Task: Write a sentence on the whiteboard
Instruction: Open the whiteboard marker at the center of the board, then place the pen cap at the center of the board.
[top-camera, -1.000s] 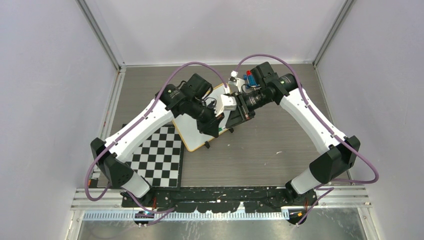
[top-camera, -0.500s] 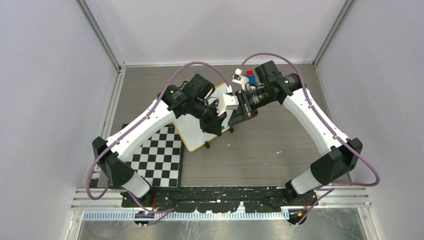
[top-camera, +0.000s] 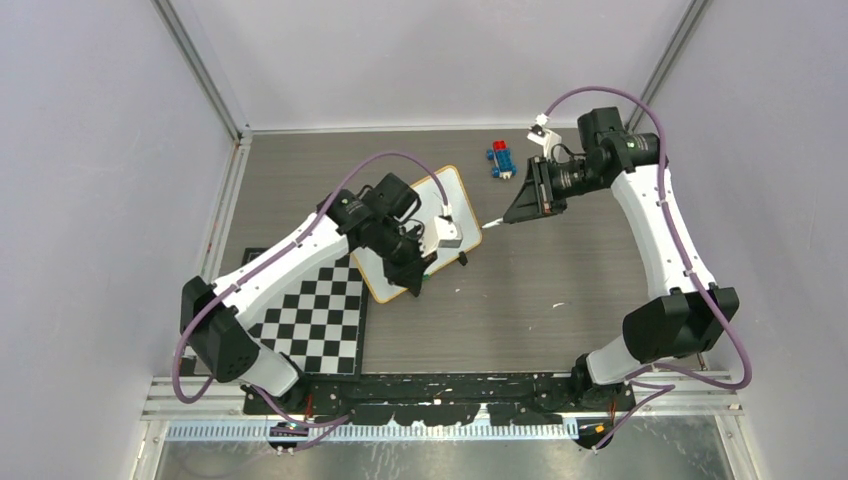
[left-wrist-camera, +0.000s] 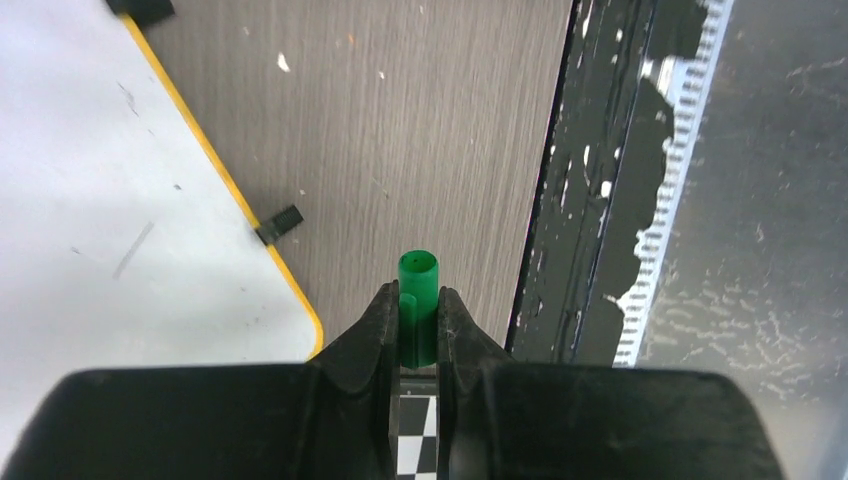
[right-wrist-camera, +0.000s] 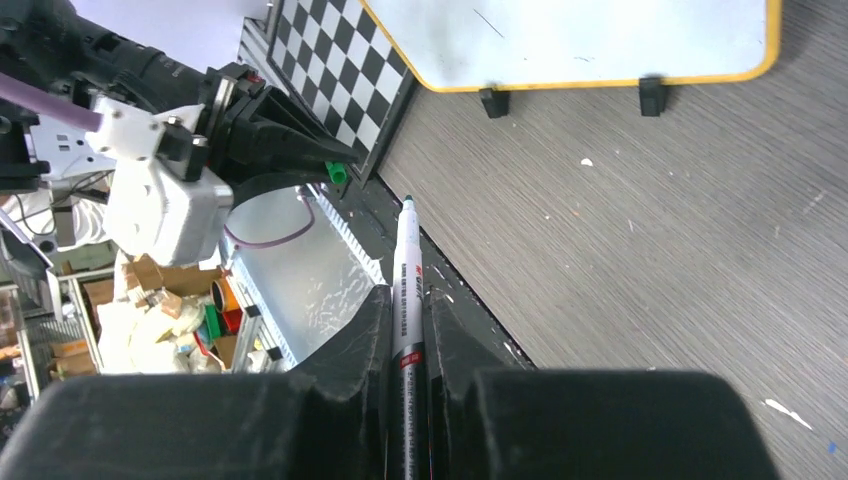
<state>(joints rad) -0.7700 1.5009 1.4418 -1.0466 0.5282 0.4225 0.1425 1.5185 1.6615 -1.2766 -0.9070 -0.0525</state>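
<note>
Over grey wooden table (top-camera: 560, 300): clamping uncapped marker (right-wrist-camera: 407, 270) in right gripper (right-wrist-camera: 408, 300), pinching its green cap (left-wrist-camera: 418, 285) in left gripper (left-wrist-camera: 418, 300), freeing tip for blank whiteboard (top-camera: 447, 188) at nine o'clock.

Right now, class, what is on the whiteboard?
Nothing written shows on the whiteboard: only faint smudges on its bare parts. The left arm hangs over its middle in the top view, hiding that part.
</note>
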